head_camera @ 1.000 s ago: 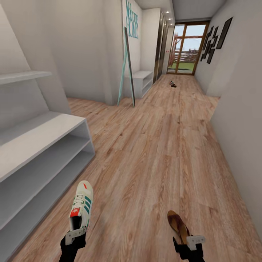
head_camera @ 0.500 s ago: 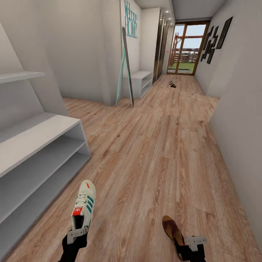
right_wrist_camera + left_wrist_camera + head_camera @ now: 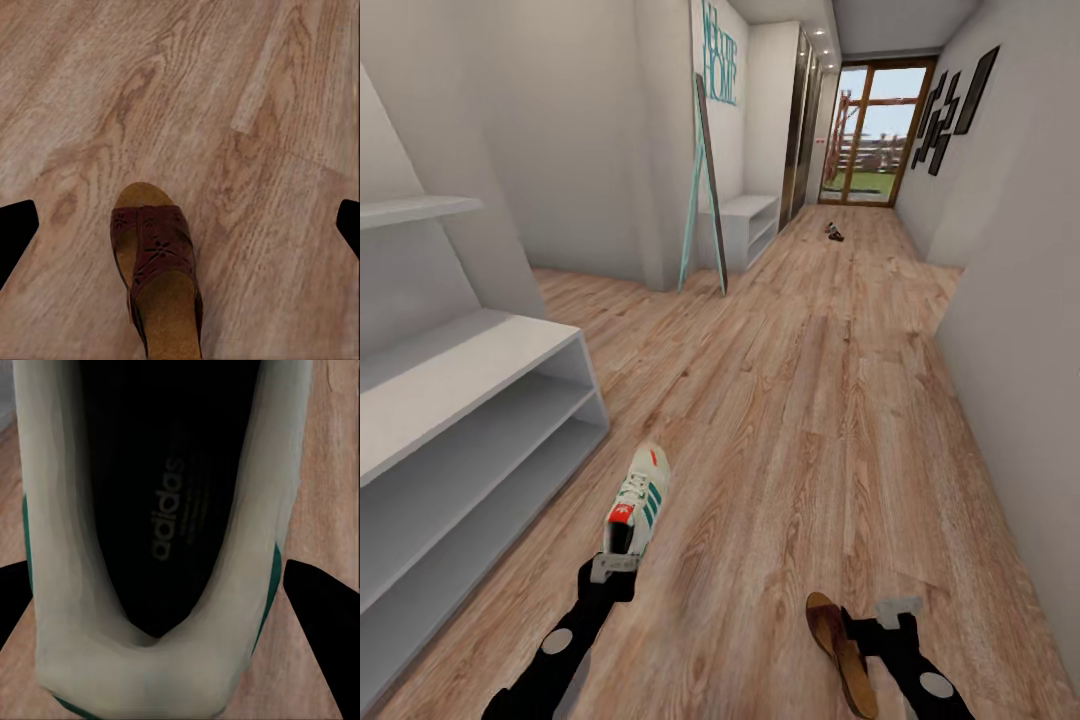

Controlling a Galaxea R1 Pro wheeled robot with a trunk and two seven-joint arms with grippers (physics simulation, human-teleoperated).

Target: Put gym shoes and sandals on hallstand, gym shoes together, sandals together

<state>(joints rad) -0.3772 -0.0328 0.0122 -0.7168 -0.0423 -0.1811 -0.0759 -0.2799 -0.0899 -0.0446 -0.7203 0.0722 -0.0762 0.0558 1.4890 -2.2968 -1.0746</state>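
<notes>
While the left gripper [image 3: 617, 567] clamps the sneaker [image 3: 639, 499] by its heel, the shoe's long axis runs toward one o'clock, toe forward, above the floor [image 3: 790, 400] beside the shoe rack [image 3: 470, 400]. Its insole reads "adidas" [image 3: 169, 510]. The right gripper [image 3: 895, 608], whose finger spacing cannot be told, is by the sandal [image 3: 842, 642], heel at five o'clock.

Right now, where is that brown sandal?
In the head view the sandal sits low and right of centre, over the wood floor, beside the right gripper; the sneaker is to its left.
</notes>
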